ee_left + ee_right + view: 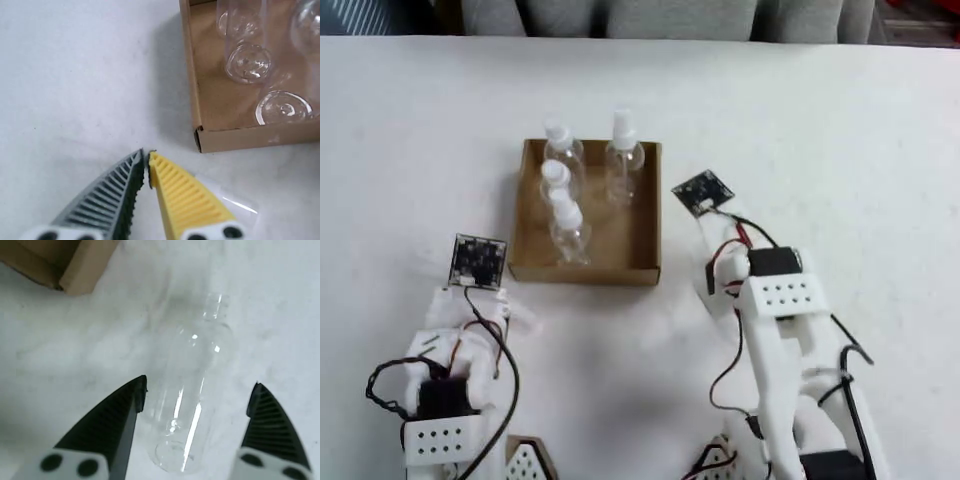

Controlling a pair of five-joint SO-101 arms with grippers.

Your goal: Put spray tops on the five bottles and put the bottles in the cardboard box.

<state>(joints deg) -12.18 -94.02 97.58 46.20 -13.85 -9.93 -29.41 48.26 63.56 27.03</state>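
Progress looked like roughly 4 of 5 to me. The cardboard box [642, 240] sat mid-table w/ four bottles standing inside, each w/ a white spray top [622, 122] fitted: back-left bottle [563, 152], back-right bottle [624, 165], middle bottle [557, 187], front bottle [570, 232]. The fifth bottle [192, 375] lay on its side on the table [820, 120] near a corner of the box, neck bare, threads showing. My right gripper [200, 386] hung over it w/ jaws spread wide, one finger on either side of the body, not touching it as far as I could tell. My left gripper [146, 155] sat low over the table near another corner of the box, fingers pressed together at the tips w/ nothing between them. A clear scrap [235, 200] lay beside it; I couldn't ID it. Left to do, as I judged it: fit the last top, then get that bottle into the box. Count: bottles 5 (4 boxed, 1 out); fitted tops 4; box 1; arms 2.
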